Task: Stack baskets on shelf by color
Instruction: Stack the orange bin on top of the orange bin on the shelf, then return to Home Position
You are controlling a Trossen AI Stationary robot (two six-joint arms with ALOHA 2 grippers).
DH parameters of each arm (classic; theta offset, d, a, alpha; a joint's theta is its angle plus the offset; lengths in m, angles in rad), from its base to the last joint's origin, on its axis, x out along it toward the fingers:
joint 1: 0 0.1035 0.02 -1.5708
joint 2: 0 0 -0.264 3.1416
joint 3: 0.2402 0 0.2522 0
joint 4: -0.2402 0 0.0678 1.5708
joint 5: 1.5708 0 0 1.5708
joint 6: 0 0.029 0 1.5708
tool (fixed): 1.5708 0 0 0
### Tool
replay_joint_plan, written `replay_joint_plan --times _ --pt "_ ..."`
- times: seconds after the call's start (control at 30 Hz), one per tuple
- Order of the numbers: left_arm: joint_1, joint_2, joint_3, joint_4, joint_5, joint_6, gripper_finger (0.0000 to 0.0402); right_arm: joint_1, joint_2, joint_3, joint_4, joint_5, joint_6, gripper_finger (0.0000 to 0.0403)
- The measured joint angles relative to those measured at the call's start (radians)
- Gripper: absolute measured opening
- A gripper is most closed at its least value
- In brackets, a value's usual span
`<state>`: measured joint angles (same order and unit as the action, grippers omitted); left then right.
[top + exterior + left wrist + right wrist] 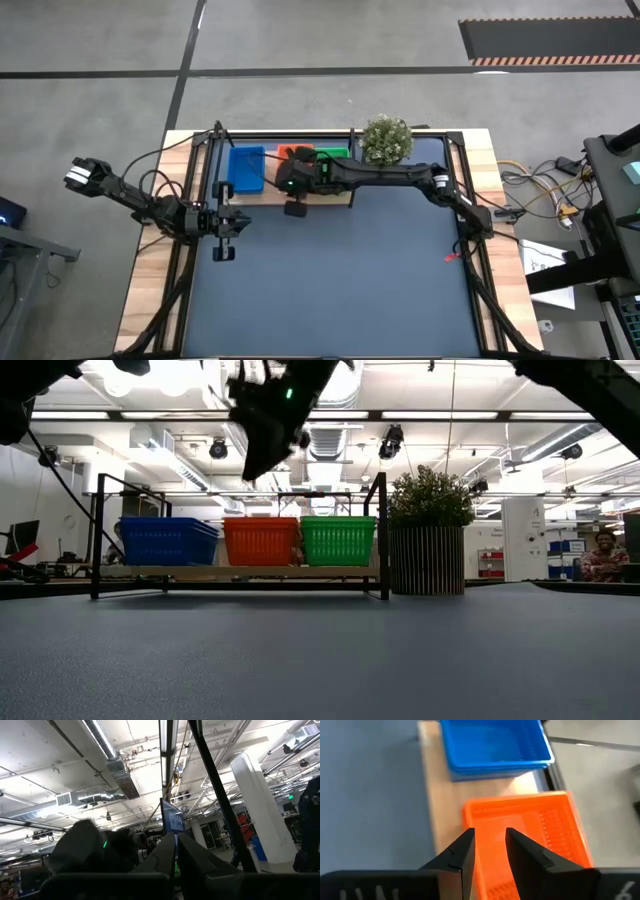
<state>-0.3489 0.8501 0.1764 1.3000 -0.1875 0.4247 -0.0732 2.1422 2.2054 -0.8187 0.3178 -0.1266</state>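
On the shelf (235,572) at the table's far side stand three stacks of baskets: blue (167,540) on the left, red-orange (261,540) in the middle, green (339,540) on the right, each resting by its bottom on the wooden board. My right gripper (490,845) hangs open well above the red-orange baskets (535,820), pointing slantwise down toward the blue stack (495,742), with nothing between its fingers. My left gripper (176,851) waits shut over the table's left side (222,248), tilted upward.
A potted green plant (428,530) stands just right of the shelf. The shelf's black frame posts (383,530) rise above the baskets. The dark tabletop (340,280) stretches in front of the shelf. A person sits far off in the room (603,555).
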Motion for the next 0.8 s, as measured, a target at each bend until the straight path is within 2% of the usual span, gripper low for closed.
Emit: replay_joint_plan --times 0.13,0.3,0.47,0.57,0.7,0.8 --pt "0.0 0.0 0.0 -0.002 0.0 0.0 0.0004 0.019 -0.051 0.018 -0.088 -0.066 0.036 0.0098" --pt "0.0 -0.001 0.0 -0.002 0.0 0.0 0.0004 0.057 -0.107 0.01 -0.236 -0.088 0.07 0.0079" --pt "0.0 0.0 0.0 -0.01 -0.001 0.0 0.0004 0.135 -0.174 -0.056 -0.234 -0.09 0.082 0.0044" --pt "0.0 0.0 0.0 -0.01 -0.002 0.0 0.0004 0.187 -0.237 -0.174 -0.166 -0.083 0.082 0.0021" --pt "0.0 0.0 0.0 -0.037 -0.009 0.0 0.0004 0.246 -0.378 -0.424 0.04 -0.082 0.088 0.001" --pt "0.002 0.0 0.003 -0.113 -0.113 -0.026 0.0004 0.275 -0.497 -0.647 0.239 -0.07 0.094 0.0009"
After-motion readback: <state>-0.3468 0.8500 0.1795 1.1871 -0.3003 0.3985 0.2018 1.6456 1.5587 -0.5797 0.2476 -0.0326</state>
